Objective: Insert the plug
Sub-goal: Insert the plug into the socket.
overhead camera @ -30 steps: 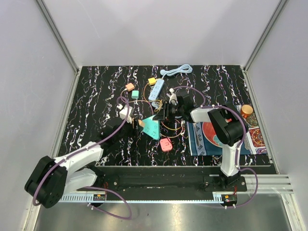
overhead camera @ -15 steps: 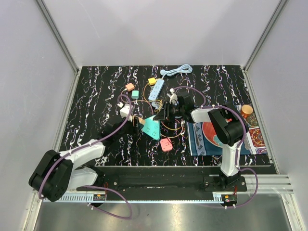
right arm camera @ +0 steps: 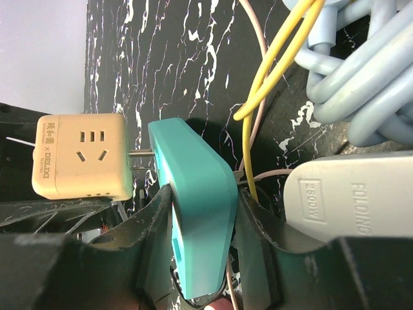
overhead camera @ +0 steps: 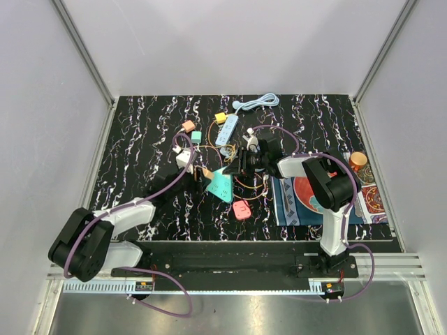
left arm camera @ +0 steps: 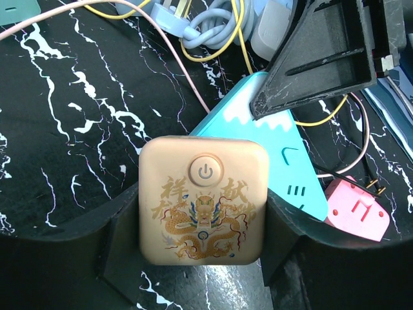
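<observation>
At teal strip point(right arm camera: 193, 187) in right jaws, cube plug point(right arm camera: 80, 157) in left jaws, prongs point(right arm camera: 141, 154) half-hidden.

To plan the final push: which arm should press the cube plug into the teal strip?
Probably left. The left gripper holds the beige cube plug, prongs facing the teal strip; the right gripper only braces it.

Corner of teal strip point(left arm camera: 287, 155) — hidden behind beige cube point(left arm camera: 203, 200)
</observation>
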Available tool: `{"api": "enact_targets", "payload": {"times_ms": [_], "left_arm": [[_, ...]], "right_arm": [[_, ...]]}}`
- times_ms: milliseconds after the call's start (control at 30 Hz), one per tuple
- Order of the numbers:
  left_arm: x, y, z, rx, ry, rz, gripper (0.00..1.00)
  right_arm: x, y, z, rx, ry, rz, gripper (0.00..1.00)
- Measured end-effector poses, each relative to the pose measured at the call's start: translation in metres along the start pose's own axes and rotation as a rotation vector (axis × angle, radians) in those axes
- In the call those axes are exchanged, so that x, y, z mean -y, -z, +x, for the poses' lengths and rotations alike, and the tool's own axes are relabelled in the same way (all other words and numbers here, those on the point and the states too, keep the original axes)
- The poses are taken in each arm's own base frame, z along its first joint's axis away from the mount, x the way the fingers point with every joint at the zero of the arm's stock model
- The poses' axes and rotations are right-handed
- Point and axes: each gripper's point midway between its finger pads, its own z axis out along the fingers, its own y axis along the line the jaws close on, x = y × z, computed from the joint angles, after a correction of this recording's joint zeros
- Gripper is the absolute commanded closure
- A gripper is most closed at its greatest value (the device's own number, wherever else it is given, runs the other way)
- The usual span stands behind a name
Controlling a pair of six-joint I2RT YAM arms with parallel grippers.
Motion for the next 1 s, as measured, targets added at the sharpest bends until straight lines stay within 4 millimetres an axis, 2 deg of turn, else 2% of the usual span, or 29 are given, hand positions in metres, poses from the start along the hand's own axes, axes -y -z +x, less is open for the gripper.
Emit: {"api": "enact_targets", "payload": {"times_ms": [233, 533, 1000], "left_arm": [[0.003, -0.001, -0.001, -0.004, -0.001, 0.015, 1.00], [0.002, 0.008, -0.005, -0.001, -0.007, -0.005, 1.00], [0.001, 0.006, 0.007, -0.042, -0.016, -0.008, 1.00]], "right_arm": [[0.000, 0.000, 0.000, 0.003, 0.002, -0.003, 0.77], [0.000, 0.000, 0.000, 0.005, 0.004, -0.005, 0.78], [0.000, 0.000, 0.000, 0.005, 0.004, -0.006, 0.78]]}}
